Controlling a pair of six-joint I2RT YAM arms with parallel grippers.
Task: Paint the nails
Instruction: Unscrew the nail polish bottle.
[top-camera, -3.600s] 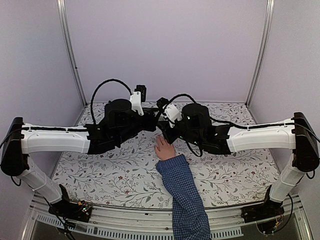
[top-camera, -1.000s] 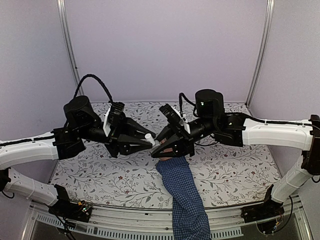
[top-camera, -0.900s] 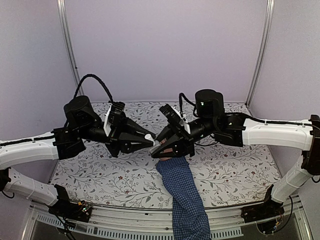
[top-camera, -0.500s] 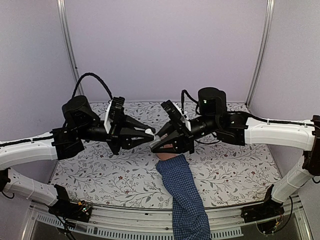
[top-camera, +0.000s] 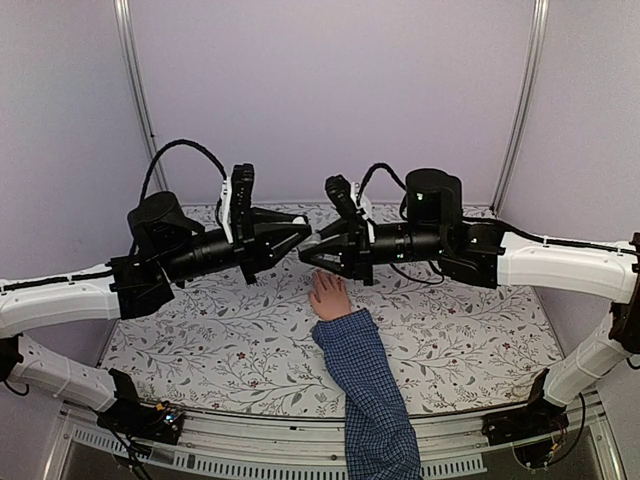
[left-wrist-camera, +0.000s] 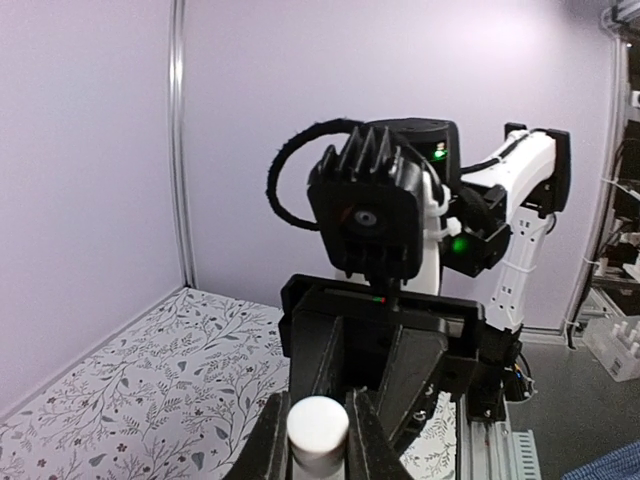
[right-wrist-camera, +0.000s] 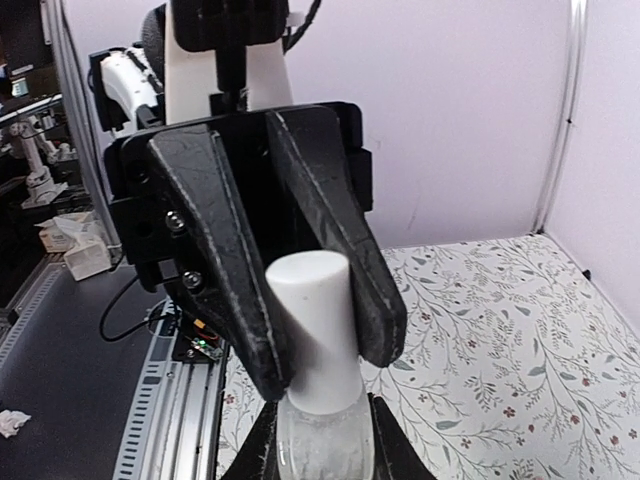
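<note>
A small pale hand (top-camera: 328, 297) lies flat on the floral table, ending a blue checked sleeve (top-camera: 370, 385). Its nails (top-camera: 320, 278) are too small to show any colour. Above the hand my two grippers meet tip to tip in the air. My right gripper (right-wrist-camera: 320, 440) is shut on the clear body of a nail polish bottle (right-wrist-camera: 322, 450). My left gripper (left-wrist-camera: 318, 428) is shut on the bottle's white cap (right-wrist-camera: 312, 310). In the top view the left gripper (top-camera: 296, 237) and right gripper (top-camera: 312, 252) hide the bottle.
The floral tablecloth (top-camera: 200, 340) covers the table, with purple walls close on three sides. Metal posts (top-camera: 135, 100) stand at the back corners. A metal rail (top-camera: 250, 440) runs along the near edge.
Both grippers have lifted and levelled out, uncovering the hand below. The left gripper's jaws stay closed on the white cap, while the right keeps hold of the bottle.
</note>
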